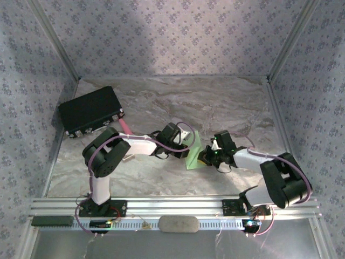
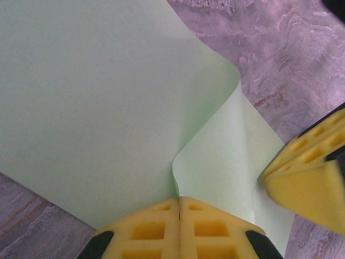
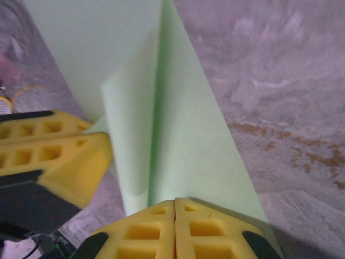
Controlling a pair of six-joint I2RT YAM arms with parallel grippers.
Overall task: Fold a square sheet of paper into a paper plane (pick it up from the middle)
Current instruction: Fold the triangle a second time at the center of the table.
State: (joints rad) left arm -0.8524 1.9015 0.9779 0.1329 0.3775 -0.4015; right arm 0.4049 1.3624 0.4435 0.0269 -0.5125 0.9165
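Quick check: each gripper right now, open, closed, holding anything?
Left gripper: closed, pinching the green paper.
Right gripper: closed, empty, over the same sheet.

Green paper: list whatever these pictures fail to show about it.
- Top external: paper tiny, squeezed between left gripper and right gripper; creases unreadable.
- Left wrist: paper cut off by top and left edges; pinched part hidden inside the gripper.
- Right wrist: near fold blurred; top cut off.
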